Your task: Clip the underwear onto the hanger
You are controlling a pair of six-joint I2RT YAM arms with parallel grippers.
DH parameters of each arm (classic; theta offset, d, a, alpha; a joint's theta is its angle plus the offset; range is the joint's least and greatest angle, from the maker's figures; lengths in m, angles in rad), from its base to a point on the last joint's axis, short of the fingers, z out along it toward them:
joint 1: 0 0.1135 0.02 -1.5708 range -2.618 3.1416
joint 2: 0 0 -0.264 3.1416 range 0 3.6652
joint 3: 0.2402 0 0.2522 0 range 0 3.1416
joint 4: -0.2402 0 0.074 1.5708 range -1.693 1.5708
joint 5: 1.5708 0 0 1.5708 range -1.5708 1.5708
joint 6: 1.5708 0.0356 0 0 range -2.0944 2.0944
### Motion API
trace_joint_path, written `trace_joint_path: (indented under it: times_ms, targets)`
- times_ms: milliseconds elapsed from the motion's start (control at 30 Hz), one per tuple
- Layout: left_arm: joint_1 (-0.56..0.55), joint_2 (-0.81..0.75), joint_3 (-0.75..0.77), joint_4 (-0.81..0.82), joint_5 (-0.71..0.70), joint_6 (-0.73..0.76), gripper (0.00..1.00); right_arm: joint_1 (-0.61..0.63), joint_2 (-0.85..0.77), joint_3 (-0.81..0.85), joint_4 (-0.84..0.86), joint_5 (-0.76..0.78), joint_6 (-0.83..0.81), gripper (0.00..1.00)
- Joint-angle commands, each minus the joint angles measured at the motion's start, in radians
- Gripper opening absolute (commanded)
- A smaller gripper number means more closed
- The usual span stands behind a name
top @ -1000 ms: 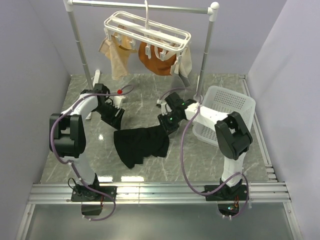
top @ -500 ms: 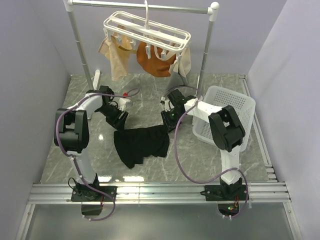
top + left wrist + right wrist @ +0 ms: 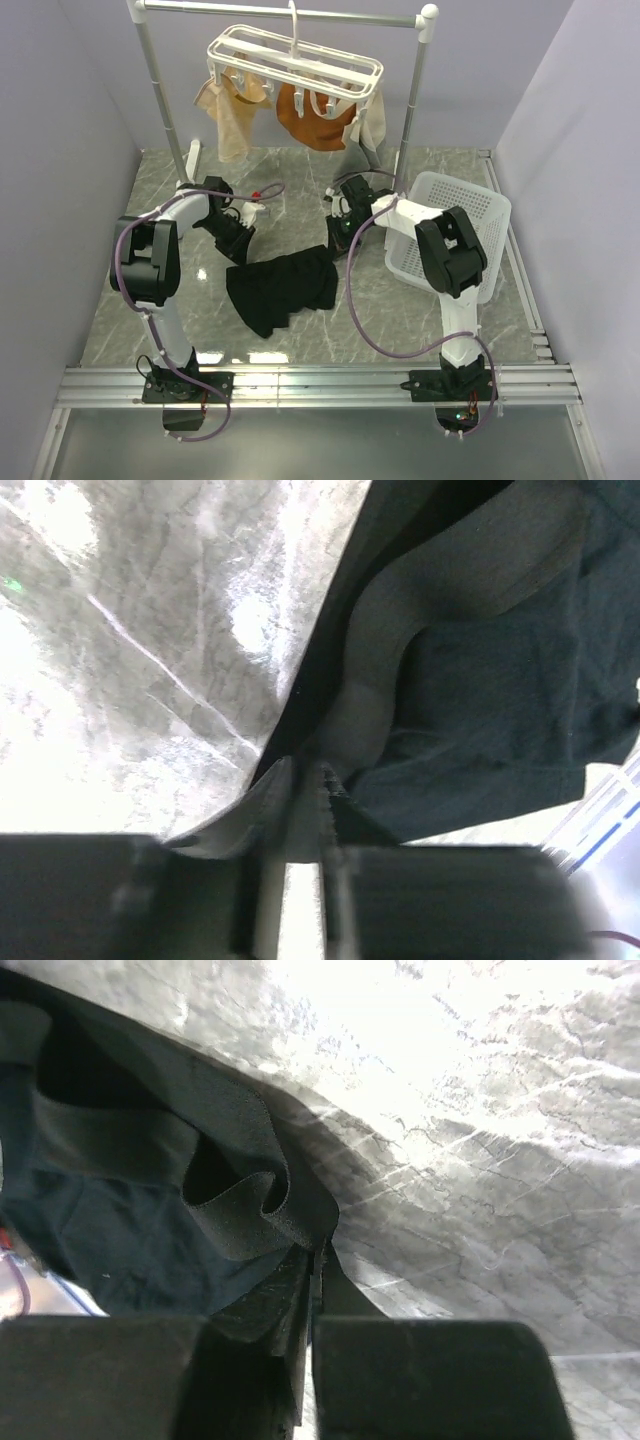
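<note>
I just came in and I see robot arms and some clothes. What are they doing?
Two robot arms have hold of the black underwear lying on the table. The left gripper pinches one end of its waistband and the right gripper pinches the other. Behind them, the white hanger hangs from a rail, with a tan garment and an orange garment clipped on. The underwear is not clipped on yet.

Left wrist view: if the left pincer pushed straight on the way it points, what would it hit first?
The underwear: the left pincer nips its edge, and the grey waistband fold lies directly ahead. Underneath is probably the table, though depth is hard to judge here.
</note>
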Motion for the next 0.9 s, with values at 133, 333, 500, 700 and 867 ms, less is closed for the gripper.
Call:
trace_joint_path:
  times_ms: [133, 333, 500, 700, 867]
  targets:
    - [0.001, -0.05, -0.001, -0.071, 0.015, 0.067, 0.01, -0.051, -0.056, -0.036, 0.077, -0.061, 0.022, 0.0]
    - [0.063, -0.162, 0.022, -0.15, -0.025, 0.137, 0.0, -0.086, -0.185, -0.149, 0.117, -0.004, 0.026, 0.0]
    - [0.115, -0.184, 0.022, -0.133, -0.049, 0.159, 0.0, -0.089, -0.219, -0.176, 0.11, -0.008, 0.026, 0.0]
    - [0.116, -0.142, 0.028, -0.023, 0.012, 0.009, 0.44, -0.087, -0.164, -0.142, 0.097, -0.03, 0.033, 0.0]
    - [0.167, -0.205, -0.053, 0.093, 0.041, -0.114, 0.6, -0.087, -0.149, -0.13, 0.103, -0.013, 0.033, 0.0]
